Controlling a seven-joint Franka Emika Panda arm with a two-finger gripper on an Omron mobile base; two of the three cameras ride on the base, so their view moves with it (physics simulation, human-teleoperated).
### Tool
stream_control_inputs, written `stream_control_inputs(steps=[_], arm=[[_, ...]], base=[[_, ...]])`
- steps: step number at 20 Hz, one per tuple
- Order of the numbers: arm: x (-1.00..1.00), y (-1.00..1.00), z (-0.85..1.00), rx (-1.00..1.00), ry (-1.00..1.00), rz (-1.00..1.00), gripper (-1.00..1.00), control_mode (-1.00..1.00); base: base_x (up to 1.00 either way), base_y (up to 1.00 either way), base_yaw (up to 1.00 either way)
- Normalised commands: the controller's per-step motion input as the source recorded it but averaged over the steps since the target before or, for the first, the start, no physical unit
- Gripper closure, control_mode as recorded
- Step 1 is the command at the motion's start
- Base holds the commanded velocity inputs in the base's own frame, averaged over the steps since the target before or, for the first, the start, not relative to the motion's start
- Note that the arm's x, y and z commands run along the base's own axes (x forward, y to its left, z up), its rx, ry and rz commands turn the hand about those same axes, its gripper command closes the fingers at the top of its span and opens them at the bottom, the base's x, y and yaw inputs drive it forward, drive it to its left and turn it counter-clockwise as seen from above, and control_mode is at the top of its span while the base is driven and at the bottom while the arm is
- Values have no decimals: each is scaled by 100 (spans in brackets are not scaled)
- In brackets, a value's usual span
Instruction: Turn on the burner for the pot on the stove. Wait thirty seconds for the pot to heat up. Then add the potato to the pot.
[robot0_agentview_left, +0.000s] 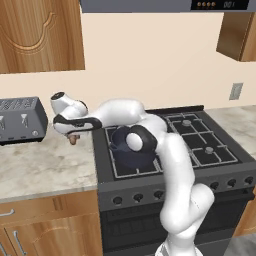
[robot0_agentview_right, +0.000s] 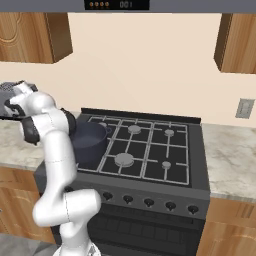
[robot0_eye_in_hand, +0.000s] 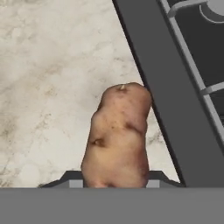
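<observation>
The potato, lumpy and brown-orange, is held up above the marble counter just left of the stove. My gripper is shut on the potato, with one dark tip at each side of its near end. From the left base view, the hand reaches down over the potato above the counter. The dark blue-grey pot sits on the front left grate, partly hidden by my elbow. It also shows behind my arm as the pot on the stove.
A dark grey toaster stands on the counter left of the hand. A row of black knobs lines the stove front. Wooden cabinets hang above, and the stove's raised black edge runs close beside the potato.
</observation>
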Motion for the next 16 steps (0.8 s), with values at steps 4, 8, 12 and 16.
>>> stream_control_inputs(steps=[4,8,12,16], arm=[[-48,-40,100,0,-18,0,100,-100],[-48,-41,100,0,-6,0,100,-100],[-53,-55,96,0,-2,0,100,-100],[-47,-89,61,0,0,0,100,-100]], base=[[0,0,0],[0,0,0],[0,0,0],[0,0,0]])
